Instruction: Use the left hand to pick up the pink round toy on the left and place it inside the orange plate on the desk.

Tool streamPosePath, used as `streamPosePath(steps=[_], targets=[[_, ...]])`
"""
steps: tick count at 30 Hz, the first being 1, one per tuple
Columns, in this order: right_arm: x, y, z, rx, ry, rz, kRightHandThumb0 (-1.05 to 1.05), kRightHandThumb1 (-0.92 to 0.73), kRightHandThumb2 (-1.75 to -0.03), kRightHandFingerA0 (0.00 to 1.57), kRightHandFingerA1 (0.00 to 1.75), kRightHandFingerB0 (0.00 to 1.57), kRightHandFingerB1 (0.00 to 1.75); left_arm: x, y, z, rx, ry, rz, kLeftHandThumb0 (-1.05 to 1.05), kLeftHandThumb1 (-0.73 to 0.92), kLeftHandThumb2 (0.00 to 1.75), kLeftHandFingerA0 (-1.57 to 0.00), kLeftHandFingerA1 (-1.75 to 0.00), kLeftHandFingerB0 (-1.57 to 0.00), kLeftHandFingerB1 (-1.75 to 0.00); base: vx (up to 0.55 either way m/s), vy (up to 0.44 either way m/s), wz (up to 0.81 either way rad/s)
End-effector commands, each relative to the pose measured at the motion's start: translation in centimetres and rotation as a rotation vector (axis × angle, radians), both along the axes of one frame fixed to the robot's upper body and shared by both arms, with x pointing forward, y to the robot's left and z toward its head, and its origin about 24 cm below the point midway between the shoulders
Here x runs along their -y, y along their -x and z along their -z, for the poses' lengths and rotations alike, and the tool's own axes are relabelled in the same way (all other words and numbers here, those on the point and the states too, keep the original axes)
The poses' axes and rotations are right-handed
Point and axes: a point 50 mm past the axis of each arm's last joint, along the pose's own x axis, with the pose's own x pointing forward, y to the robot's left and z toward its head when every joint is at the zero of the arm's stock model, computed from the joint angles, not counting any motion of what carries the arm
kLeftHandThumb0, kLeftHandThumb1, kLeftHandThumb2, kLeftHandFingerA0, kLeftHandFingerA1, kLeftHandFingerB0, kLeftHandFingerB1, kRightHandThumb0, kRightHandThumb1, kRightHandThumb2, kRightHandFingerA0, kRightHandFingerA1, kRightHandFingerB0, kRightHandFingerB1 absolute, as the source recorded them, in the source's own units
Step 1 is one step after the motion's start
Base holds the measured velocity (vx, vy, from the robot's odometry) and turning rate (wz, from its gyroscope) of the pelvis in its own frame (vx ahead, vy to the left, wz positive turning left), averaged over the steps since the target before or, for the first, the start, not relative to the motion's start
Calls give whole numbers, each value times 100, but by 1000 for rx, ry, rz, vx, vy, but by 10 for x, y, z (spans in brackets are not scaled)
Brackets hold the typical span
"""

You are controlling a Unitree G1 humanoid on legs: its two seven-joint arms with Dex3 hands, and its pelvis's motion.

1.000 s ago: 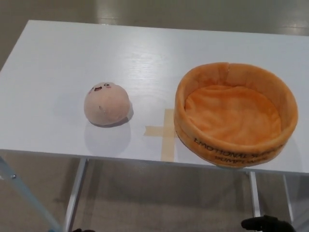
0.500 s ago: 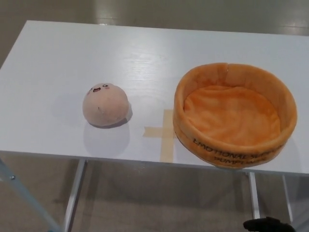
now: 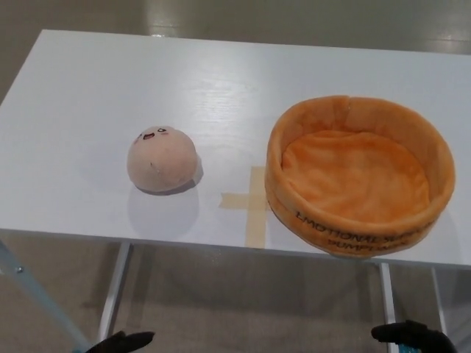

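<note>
The pink round toy, a plush ball with a small face on top, rests on the white desk left of centre. The orange plate, a soft plush bowl with high walls and black lettering on its front, stands empty at the right. Only the top of my left hand shows at the bottom edge, below the desk and well short of the toy. A black sliver of my right hand peeks in at the bottom right, below the plate.
A cross of tan tape marks the desk between toy and plate. The desk's front edge runs across the lower frame, with metal legs and floor beneath.
My left hand has risen into view at the bottom left. The right hand sits about as high as before. The picture shifted a little; toy and plate have stayed put.
</note>
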Motion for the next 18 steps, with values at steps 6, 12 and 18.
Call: streamPosePath(steps=[6,12,18], targets=[[4,-5,-2,-21,18,-7,-17,-59,-60,60,87,53,74,42,2,-109,231,208,445,-28,52,56,-10,-31,-22,-29,0,0,0],[0,-7,-2,-22,2,0,-14,-59,-61,59,86,52,73,44,-12,-143,420,249,410,-21,52,56,-10,-29,-23,-30,0,0,0],[1,-5,-2,-25,9,-4,-15,-60,-60,63,89,55,74,45,-35,-173,605,226,349,-14,47,57,-6,-24,-15,-30,0,0,0]])
